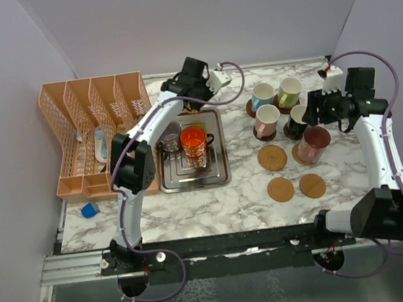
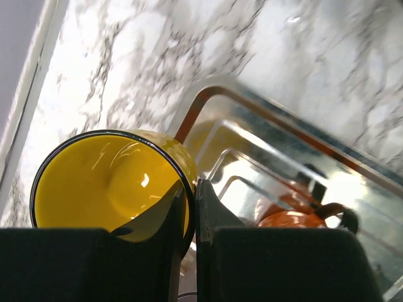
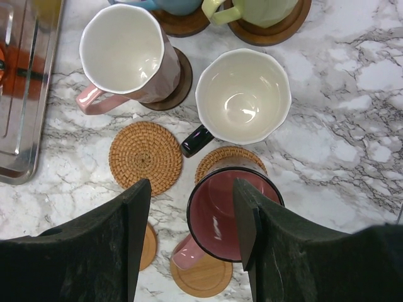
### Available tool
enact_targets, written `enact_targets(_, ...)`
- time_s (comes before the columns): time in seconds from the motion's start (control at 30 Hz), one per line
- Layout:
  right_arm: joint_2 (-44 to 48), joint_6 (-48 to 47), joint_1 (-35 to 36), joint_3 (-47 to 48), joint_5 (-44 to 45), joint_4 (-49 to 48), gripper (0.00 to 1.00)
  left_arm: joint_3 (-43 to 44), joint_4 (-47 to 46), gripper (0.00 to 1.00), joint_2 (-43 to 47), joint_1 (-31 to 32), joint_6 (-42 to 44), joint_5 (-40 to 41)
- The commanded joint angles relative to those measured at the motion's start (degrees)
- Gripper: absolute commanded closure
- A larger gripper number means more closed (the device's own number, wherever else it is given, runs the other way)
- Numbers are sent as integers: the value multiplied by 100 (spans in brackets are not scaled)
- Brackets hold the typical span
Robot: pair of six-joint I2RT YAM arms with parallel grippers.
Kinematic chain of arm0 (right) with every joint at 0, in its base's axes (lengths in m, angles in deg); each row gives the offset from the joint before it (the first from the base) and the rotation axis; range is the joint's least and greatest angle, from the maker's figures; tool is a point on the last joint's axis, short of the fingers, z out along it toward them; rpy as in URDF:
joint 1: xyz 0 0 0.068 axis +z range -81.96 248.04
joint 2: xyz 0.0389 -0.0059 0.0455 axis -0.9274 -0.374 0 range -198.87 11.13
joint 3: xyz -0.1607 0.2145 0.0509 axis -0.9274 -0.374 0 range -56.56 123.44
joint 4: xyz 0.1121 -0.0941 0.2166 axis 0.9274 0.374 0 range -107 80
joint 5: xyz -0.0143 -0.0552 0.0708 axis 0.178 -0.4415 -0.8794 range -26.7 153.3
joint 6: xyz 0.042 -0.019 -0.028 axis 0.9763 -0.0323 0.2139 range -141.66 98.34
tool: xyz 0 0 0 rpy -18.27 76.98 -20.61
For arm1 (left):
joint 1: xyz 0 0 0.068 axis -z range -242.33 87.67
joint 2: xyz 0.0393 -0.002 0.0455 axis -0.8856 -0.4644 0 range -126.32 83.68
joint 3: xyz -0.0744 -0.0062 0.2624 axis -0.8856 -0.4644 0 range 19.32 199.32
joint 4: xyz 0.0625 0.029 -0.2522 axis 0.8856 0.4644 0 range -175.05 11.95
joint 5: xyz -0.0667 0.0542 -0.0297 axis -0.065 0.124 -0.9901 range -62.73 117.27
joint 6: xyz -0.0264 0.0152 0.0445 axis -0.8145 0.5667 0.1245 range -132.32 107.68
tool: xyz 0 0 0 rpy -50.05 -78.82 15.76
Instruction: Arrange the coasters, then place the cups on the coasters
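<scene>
L gripper [image 2: 191, 189] clamped on yellow cup [image 2: 94, 182] rim

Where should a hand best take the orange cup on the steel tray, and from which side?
Probably its rim wall, from above: the orange cup stands upright with an open mouth, so one finger can go inside and one outside. Choose the near side, away from its handle and the purple cup.
</scene>
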Motion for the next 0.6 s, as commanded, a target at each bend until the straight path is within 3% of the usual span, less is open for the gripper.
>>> enact_targets(0.0, 52, 136, 24, -24, 153, -381, 45, 290, -237, 100, 700, 600, -235, 488)
enact_targets(0.37, -130, 558, 23, 1, 518, -993, 44, -277, -264, 100, 1600, 1806, -1921, 259)
enact_targets(0.57, 77, 620, 19, -173, 916, -1078, 43, -634, -404, 100, 1858, 2498, -2388, 194)
